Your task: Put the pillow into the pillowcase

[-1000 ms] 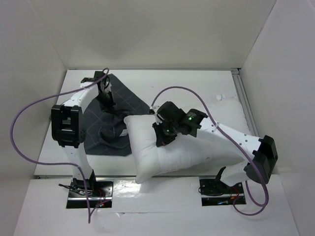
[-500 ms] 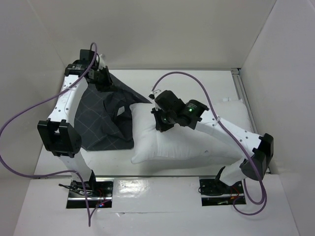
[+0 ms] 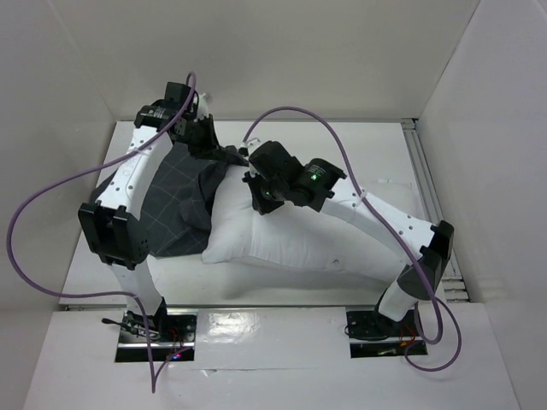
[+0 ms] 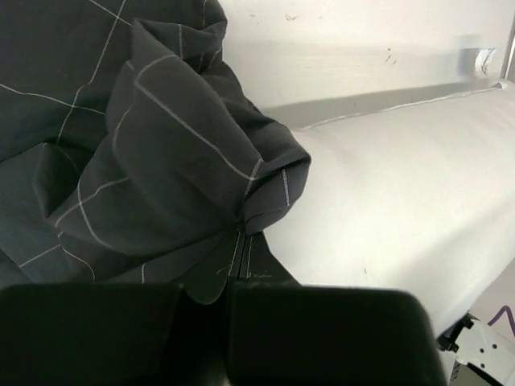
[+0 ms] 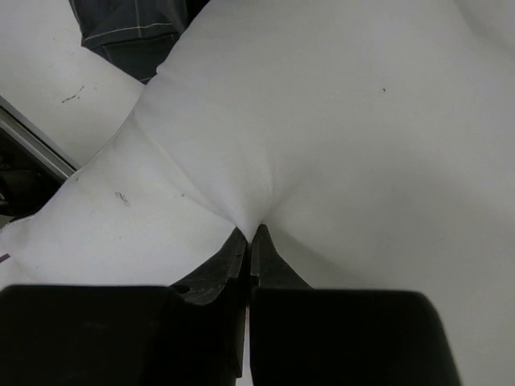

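Top external view shows the left tool [image 3: 208, 139] far out over the bench [image 3: 385, 145], closed on an edge of the pillowcase [image 3: 167, 205]; the dark gridded cloth trails from that tool down to the bench beneath and behind it. Just beside it, the right tool [image 3: 261, 190] sits on the upper end of the pillow [image 3: 299, 239], which stretches away behind that tool across the bench.

Left wrist view confirms the hold: the left tool [image 4: 237, 241] is clamped on a bunched fold of the pillowcase [image 4: 161, 153], with the pillow [image 4: 386, 193] lying to the tool's right, touching the cloth. Right wrist view has the right tool [image 5: 251, 233] pinched shut on a pucker of pillow [image 5: 338, 121] fabric; a scrap of pillowcase [image 5: 129, 28] shows ahead and to its left.

Judging by this, the left tool lifts the cloth to hold a mouth open, while the right steers the pillow's end toward it (whether that end is already inside or merely overlapped, I cannot tell); most of the pillow lies bare, so the stuffing looks barely begun.
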You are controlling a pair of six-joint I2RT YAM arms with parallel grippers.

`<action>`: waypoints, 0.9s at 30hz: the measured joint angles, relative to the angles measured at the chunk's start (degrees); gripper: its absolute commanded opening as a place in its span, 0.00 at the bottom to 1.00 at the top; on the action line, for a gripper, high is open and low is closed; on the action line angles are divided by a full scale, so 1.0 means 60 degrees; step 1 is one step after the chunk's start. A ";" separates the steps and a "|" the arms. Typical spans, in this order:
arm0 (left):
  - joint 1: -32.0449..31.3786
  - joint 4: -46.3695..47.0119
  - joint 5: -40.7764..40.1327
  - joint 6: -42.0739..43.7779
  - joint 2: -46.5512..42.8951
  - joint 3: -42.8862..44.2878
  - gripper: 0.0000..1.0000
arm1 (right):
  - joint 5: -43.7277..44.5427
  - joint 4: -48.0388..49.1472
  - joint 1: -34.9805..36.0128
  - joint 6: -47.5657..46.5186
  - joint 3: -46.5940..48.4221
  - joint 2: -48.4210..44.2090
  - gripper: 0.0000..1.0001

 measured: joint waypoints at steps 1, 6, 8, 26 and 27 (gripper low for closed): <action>-0.0018 -0.0011 -0.0011 -0.0004 0.0098 0.0047 0.00 | 0.0018 -0.0015 0.0040 -0.0004 0.0058 0.0004 0.00; -0.0229 -0.0277 -0.0073 0.0135 0.0765 0.0732 0.00 | 0.1140 -0.0011 0.0033 0.0018 0.0273 0.0146 0.00; -0.0353 -0.0397 -0.0080 0.0317 0.0889 0.1016 0.00 | 0.1534 0.0259 -0.0211 0.0011 0.0106 0.0157 0.00; -0.0503 -0.0106 -0.1497 0.0182 0.0248 -0.1800 0.57 | -0.1009 0.2357 -0.3228 -0.1027 -0.1464 0.0561 0.00; -0.0503 0.0182 -0.1694 0.0062 0.0022 -0.2379 0.57 | -0.1206 0.2408 -0.3304 -0.1042 -0.1464 0.0594 0.00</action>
